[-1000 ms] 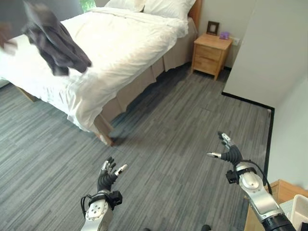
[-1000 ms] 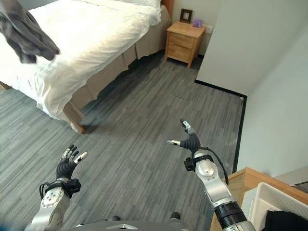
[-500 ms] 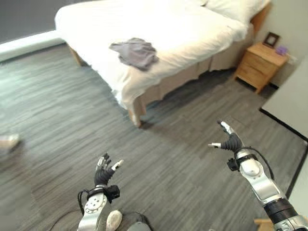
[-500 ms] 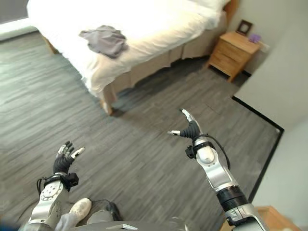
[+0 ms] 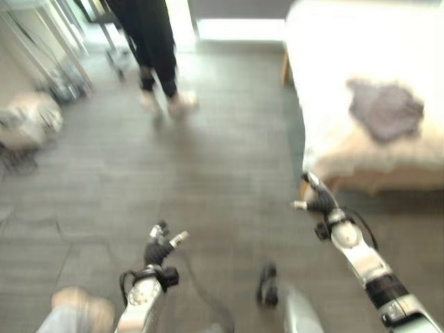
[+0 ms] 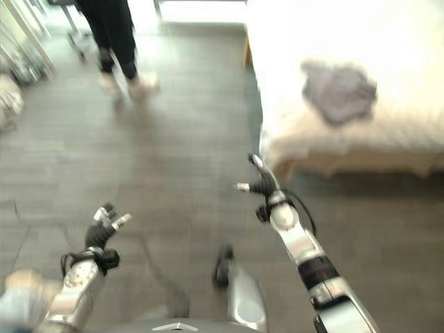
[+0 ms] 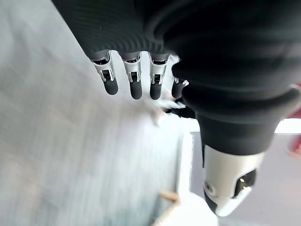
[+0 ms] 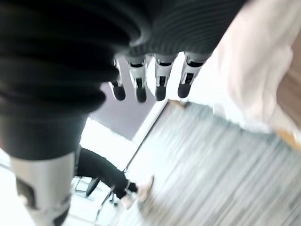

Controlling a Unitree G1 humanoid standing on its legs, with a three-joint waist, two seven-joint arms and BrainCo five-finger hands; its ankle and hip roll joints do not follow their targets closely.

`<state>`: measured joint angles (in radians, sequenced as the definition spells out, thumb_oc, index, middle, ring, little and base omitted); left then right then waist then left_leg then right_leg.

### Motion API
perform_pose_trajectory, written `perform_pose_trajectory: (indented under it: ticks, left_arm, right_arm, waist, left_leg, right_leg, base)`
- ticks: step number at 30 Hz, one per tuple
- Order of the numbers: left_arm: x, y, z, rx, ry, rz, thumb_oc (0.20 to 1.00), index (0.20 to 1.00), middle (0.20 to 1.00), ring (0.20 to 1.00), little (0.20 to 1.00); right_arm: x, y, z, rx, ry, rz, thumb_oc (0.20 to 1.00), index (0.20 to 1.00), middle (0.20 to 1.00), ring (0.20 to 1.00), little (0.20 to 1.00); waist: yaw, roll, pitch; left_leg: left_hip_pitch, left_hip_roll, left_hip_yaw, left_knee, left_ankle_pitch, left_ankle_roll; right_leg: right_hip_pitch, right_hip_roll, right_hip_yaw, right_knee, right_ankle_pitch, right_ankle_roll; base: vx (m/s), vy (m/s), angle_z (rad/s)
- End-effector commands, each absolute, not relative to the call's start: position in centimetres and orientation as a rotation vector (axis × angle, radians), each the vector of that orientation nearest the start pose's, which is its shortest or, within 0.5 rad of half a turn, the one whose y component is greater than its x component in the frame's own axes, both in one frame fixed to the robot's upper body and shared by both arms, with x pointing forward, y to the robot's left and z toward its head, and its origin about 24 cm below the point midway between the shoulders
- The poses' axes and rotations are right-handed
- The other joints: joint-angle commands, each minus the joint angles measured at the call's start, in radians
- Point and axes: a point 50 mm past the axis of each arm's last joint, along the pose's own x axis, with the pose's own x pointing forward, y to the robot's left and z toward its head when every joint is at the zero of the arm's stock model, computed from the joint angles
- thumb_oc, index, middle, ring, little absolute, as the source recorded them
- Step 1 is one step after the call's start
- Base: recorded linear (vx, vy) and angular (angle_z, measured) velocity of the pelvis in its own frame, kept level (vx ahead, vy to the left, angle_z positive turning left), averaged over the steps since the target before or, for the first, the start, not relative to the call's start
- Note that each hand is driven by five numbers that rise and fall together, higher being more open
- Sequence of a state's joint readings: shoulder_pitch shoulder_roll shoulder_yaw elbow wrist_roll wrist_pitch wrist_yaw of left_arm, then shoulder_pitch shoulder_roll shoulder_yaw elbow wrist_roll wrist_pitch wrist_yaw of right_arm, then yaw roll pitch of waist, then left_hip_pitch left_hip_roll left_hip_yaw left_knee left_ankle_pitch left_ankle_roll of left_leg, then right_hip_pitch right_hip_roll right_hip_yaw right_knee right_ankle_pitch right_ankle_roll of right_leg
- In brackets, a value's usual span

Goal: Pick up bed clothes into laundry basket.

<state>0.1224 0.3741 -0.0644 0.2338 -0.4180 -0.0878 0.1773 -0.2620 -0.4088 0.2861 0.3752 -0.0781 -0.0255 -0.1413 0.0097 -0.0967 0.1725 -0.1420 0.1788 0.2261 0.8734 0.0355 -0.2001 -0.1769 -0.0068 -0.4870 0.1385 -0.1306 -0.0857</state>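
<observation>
With my left hand (image 5: 158,251) and right hand (image 5: 318,201) both spread and empty, the grey garment (image 5: 386,109) lies on the bed (image 6: 416,41), and a hasty reach could miss it.

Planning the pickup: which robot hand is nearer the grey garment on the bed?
Right robot hand, below the grey garment by the bed's edge. The left robot hand hangs far across the floor.

Grey crumpled garment (image 5: 386,109) on white bed (image 5: 361,41) at 2 o'clock, dark grey plank-striped floor (image 5: 222,159) w/ a person in black trousers (image 5: 147,35) at 11 — both hands (image 5: 161,248) (image 5: 316,201) silver w/ dark tips, dark ribbed covers.
</observation>
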Motion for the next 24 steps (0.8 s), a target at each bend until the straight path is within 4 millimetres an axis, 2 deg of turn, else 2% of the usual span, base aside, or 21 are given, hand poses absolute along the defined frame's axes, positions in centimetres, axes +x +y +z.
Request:
perform_pose_trajectory:
  ticks: [1,2,3,5,6,7,8,9,11,12,13,14,15,16,17,18,20,22,24]
  left_arm:
    - [24.8,25.2,1.6,0.029,0.113,0.246,1.000,1.000,1.000,1.000,1.000]
    - [25.1,25.3,1.6,0.047,0.122,0.240,1.000,1.000,1.000,1.000,1.000]
    - [25.2,25.5,1.6,0.047,0.122,0.240,1.000,1.000,1.000,1.000,1.000]
    - [25.5,25.8,2.0,0.064,0.112,0.240,1.000,1.000,1.000,1.000,1.000]
    - [25.3,26.2,1.4,0.085,0.151,0.247,1.000,1.000,1.000,1.000,1.000]
    - [25.4,26.2,1.4,0.085,0.150,0.247,1.000,1.000,1.000,1.000,1.000]
    - [25.7,26.6,2.2,0.104,0.120,0.254,1.000,1.000,1.000,1.000,1.000]
    - [26.1,27.0,2.2,0.127,0.138,0.250,1.000,1.000,1.000,1.000,1.000]
    - [26.5,27.1,2.8,0.154,0.125,0.244,1.000,1.000,1.000,1.000,1.000]
    - [26.6,27.1,2.8,0.154,0.125,0.244,1.000,1.000,1.000,1.000,1.000]
    - [26.8,27.2,3.3,0.168,0.101,0.253,1.000,1.000,1.000,1.000,1.000]
    - [27.0,27.1,3.4,0.177,0.093,0.244,1.000,1.000,1.000,1.000,1.000]
    - [27.2,26.8,3.4,0.184,0.092,0.237,1.000,1.000,1.000,1.000,1.000]
    - [27.4,26.9,3.9,0.178,0.073,0.233,1.000,1.000,1.000,1.000,1.000]
    - [27.4,26.9,3.9,0.178,0.073,0.234,1.000,1.000,1.000,1.000,1.000]
    - [26.9,27.7,4.1,0.188,0.072,0.252,1.000,1.000,1.000,1.000,1.000]
    - [26.5,28.0,4.1,0.184,0.070,0.255,1.000,1.000,1.000,1.000,1.000]
    - [24.5,27.9,2.6,0.169,0.118,0.255,1.000,1.000,1.000,1.000,1.000]
    - [24.0,26.9,1.6,0.157,0.149,0.226,1.000,1.000,1.000,1.000,1.000]
  right_arm:
    - [30.8,-19.4,5.7,-0.635,-0.030,0.059,1.000,1.000,1.000,1.000,1.000]
    - [31.4,-20.1,5.5,-0.675,-0.001,0.041,1.000,1.000,1.000,1.000,1.000]
    - [31.9,-20.4,5.4,-0.685,0.013,0.027,1.000,1.000,1.000,1.000,1.000]
    - [32.8,-20.9,5.6,-0.706,0.036,0.005,1.000,1.000,1.000,1.000,1.000]
    - [33.0,-21.6,4.8,-0.735,0.094,-0.005,1.000,1.000,1.000,1.000,1.000]
    - [33.0,-21.6,4.9,-0.735,0.092,-0.005,1.000,1.000,1.000,1.000,1.000]
    - [33.3,-22.5,5.6,-0.731,0.078,-0.048,1.000,1.000,1.000,1.000,1.000]
    - [33.8,-21.7,6.3,-0.754,0.053,-0.040,1.000,1.000,1.000,1.000,1.000]
    - [34.2,-20.7,7.8,-0.753,-0.010,-0.020,1.000,1.000,1.000,1.000,1.000]
    - [34.3,-20.7,7.9,-0.753,-0.011,-0.021,1.000,1.000,1.000,1.000,1.000]
    - [34.3,-20.2,8.4,-0.752,-0.049,-0.025,1.000,1.000,1.000,1.000,1.000]
    - [34.6,-19.7,9.0,-0.739,-0.075,-0.024,1.000,1.000,1.000,1.000,1.000]
    - [34.7,-19.0,9.3,-0.728,-0.100,-0.011,1.000,1.000,1.000,1.000,1.000]
    - [34.9,-18.5,10.4,-0.732,-0.150,-0.001,1.000,1.000,1.000,1.000,1.000]
    - [34.9,-18.5,10.4,-0.732,-0.150,-0.001,1.000,1.000,1.000,1.000,1.000]
    - [35.0,-17.4,10.6,-0.731,-0.171,0.030,1.000,1.000,1.000,1.000,1.000]
    - [34.8,-17.1,10.9,-0.737,-0.197,0.029,1.000,1.000,1.000,1.000,1.000]
    - [34.0,-17.7,11.4,-0.766,-0.235,0.005,1.000,1.000,1.000,1.000,1.000]
    - [33.9,-16.7,11.9,-0.787,-0.278,0.030,1.000,1.000,1.000,1.000,1.000]
  waist:
    - [-0.064,-0.046,0.090]
    - [-0.039,-0.050,0.091]
    - [-0.027,-0.037,0.085]
    - [0.005,-0.006,0.079]
    - [0.013,0.012,0.067]
    - [0.014,0.012,0.067]
    - [0.013,0.017,0.061]
    - [-0.005,0.015,0.048]
    - [-0.030,0.018,0.077]
    - [-0.028,0.019,0.075]
    - [-0.040,0.016,0.082]
    - [-0.045,0.009,0.080]
    - [-0.055,0.001,0.074]
    - [-0.072,-0.011,0.060]
    - [-0.073,-0.010,0.060]
    - [-0.062,-0.035,0.039]
    - [-0.059,-0.047,0.026]
    - [-0.055,-0.063,-0.008]
    - [-0.053,-0.065,-0.021]
  left_leg:
    - [-0.027,-0.039,-0.013,-0.143,-0.134,0.066]
    - [-0.062,-0.025,-0.017,-0.331,-0.151,0.098]
    - [-0.073,-0.018,-0.038,-0.505,-0.107,0.104]
    - [-0.049,-0.022,-0.074,-0.834,0.042,0.089]
    - [-0.011,-0.031,-0.086,-0.919,0.057,0.092]
    - [-0.009,-0.031,-0.085,-0.924,0.062,0.093]
    - [-0.002,-0.025,-0.076,-0.951,0.084,0.088]
    - [0.063,-0.055,-0.055,-0.958,0.059,0.128]
    - [0.113,-0.064,-0.037,-0.961,0.054,0.155]
    - [0.108,-0.063,-0.035,-0.961,0.057,0.156]
    - [0.115,-0.055,-0.020,-0.961,0.047,0.159]
    - [0.123,-0.052,-0.004,-0.961,0.033,0.158]
    - [0.132,-0.048,0.010,-0.961,0.020,0.151]
    - [0.144,-0.043,0.023,-0.961,0.007,0.138]
    - [0.144,-0.043,0.023,-0.961,0.007,0.138]
    - [0.156,-0.044,0.063,-0.961,0.006,0.129]
    - [0.159,-0.041,0.071,-0.961,-0.006,0.127]
    - [0.178,-0.018,0.101,-0.961,-0.023,0.118]
    - [0.185,-0.022,0.108,-0.961,-0.026,0.117]
  right_leg:
    - [0.188,-0.108,0.114,-0.202,0.135,0.089]
    - [0.216,-0.125,0.144,-0.218,0.121,0.117]
    - [0.230,-0.118,0.166,-0.225,0.114,0.134]
    - [0.266,-0.108,0.212,-0.226,0.091,0.157]
    - [0.289,-0.104,0.236,-0.218,0.077,0.169]
    - [0.288,-0.104,0.237,-0.218,0.079,0.169]
    - [0.295,-0.109,0.231,-0.189,0.062,0.169]
    - [0.268,-0.138,0.247,-0.046,0.057,0.185]
    - [0.130,-0.160,0.295,0.202,0.117,0.209]
    - [0.124,-0.158,0.297,0.203,0.120,0.209]
    - [0.067,-0.157,0.309,0.266,0.138,0.218]
    - [0.039,-0.171,0.303,0.265,0.154,0.219]
    - [0.036,-0.185,0.279,0.187,0.154,0.217]
    - [0.062,-0.171,0.269,0.000,0.153,0.211]
    - [0.063,-0.170,0.269,-0.002,0.154,0.211]
    - [0.096,-0.196,0.218,-0.101,0.209,0.235]
    - [0.126,-0.186,0.229,-0.147,0.209,0.231]
    - [0.166,-0.184,0.231,-0.199,0.241,0.241]
    - [0.182,-0.190,0.226,-0.218,0.240,0.241]
  base:
    - [0.41,0.091,-2.32]
    - [0.60,0.205,-2.36]
    - [0.61,0.311,-1.88]
    - [0.51,0.326,-1.38]
    - [0.35,0.212,-1.32]
    - [0.30,0.172,-1.33]
    - [0.35,0.313,-1.24]
    - [0.43,0.411,-1.05]
    - [0.23,0.306,-1.18]
    - [0.06,0.147,-1.49]
    - [0.07,0.088,-1.16]
    - [0.16,0.076,-0.29]
    - [0.27,-0.024,0.11]
    - [0.22,-0.052,0.28]
    - [0.26,-0.055,0.36]
    - [0.18,-0.053,0.50]
    - [0.16,-0.091,0.38]
    - [0.21,-0.110,0.62]
    - [0.16,0.019,0.57]
